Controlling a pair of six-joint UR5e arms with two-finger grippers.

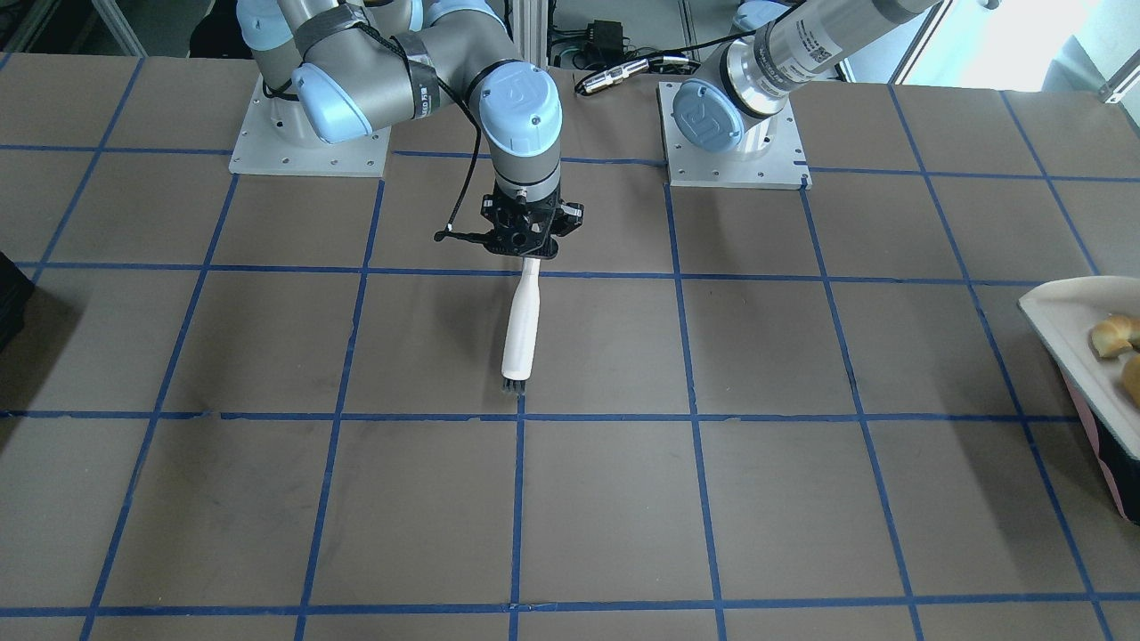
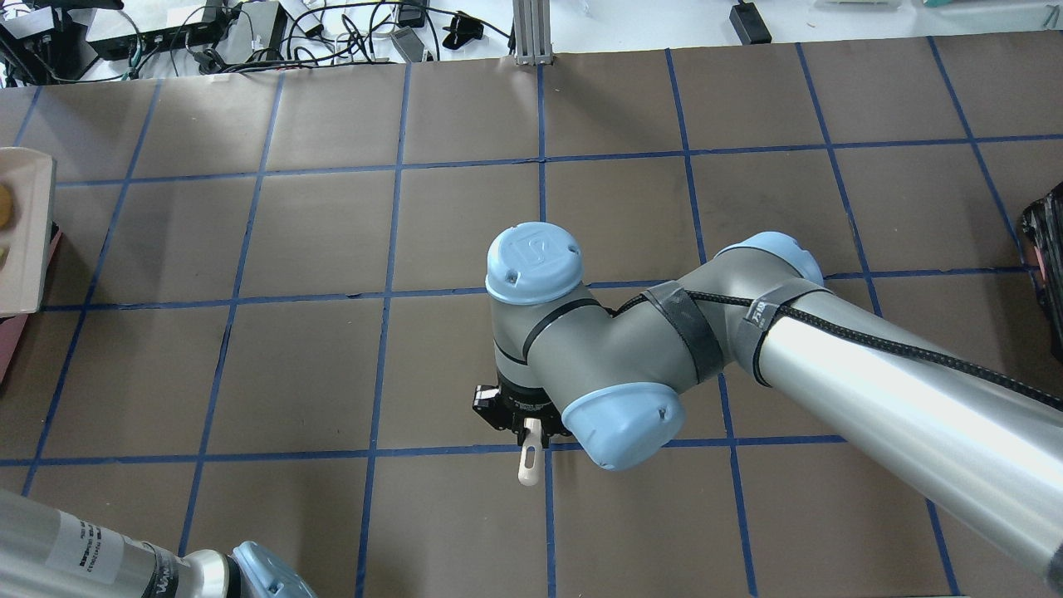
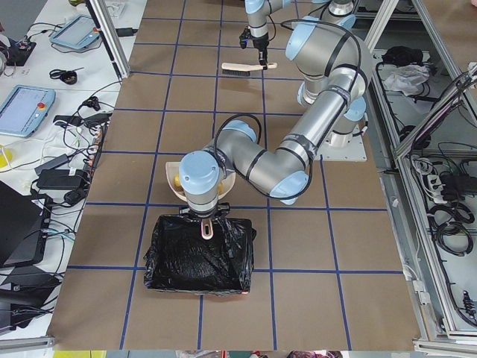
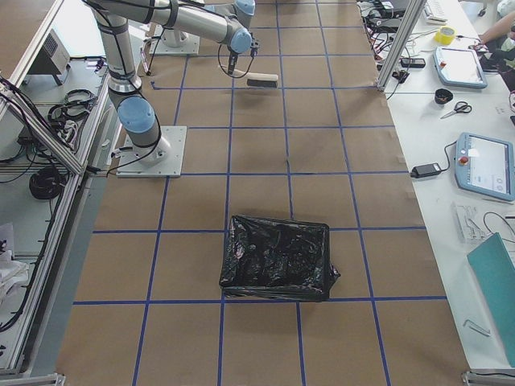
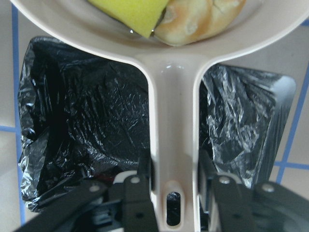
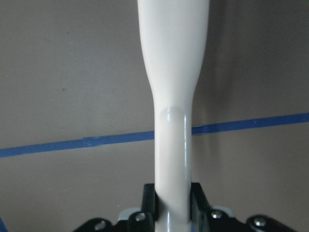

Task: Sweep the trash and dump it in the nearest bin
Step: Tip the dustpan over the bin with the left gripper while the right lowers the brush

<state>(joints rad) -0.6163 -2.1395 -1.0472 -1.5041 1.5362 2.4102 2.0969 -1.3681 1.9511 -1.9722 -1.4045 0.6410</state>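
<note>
- The counter (image 1: 606,516) is brown with a blue tape grid. The bin (image 3: 179,261) stands at its end on the robot's left.
- A second black-bagged container (image 4: 278,257) sits at the opposite end, well apart from the bin.
- The right gripper (image 6: 171,193) is closed on the white handle of a brush (image 1: 521,320). The brush's bristles point toward the counter. Both are mid-counter, far from the bin.
- The left gripper (image 5: 174,169) hangs directly over the bin's open black bag. Its fingers are narrow, clamped on the handle of the dustpan (image 5: 169,63).
- The pan reaches past the gripper, over the bin's rim on the side facing mid-counter.
- The trash lies in the pan: a yellow sponge (image 5: 133,14) touching a tan bread piece (image 5: 198,19). Both are above the bin, not in the bag.
- In the exterior left view the left wrist covers most of the pan.
- The front-facing and overhead views cut the dustpan and bin off at the frame edge. Only a strip of the bin's pink wall shows there.
- A third, browner piece at that edge is hard to make out.
</note>
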